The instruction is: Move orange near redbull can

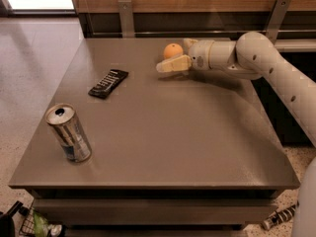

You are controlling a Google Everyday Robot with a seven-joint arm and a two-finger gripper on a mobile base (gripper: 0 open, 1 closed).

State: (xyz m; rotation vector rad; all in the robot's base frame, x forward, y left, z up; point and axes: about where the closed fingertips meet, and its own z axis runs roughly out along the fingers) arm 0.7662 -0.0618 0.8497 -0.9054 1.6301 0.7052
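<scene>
Soft shadow under jaws — beside orange (173, 50)

Counting now: one orange (173, 50), one redbull can (69, 133), one black snack bar, so three things on the one tabletop (163, 132). One hand (167, 63), at the far side just beside the orange. On the back wall, two metal brackets (126, 16).
</scene>
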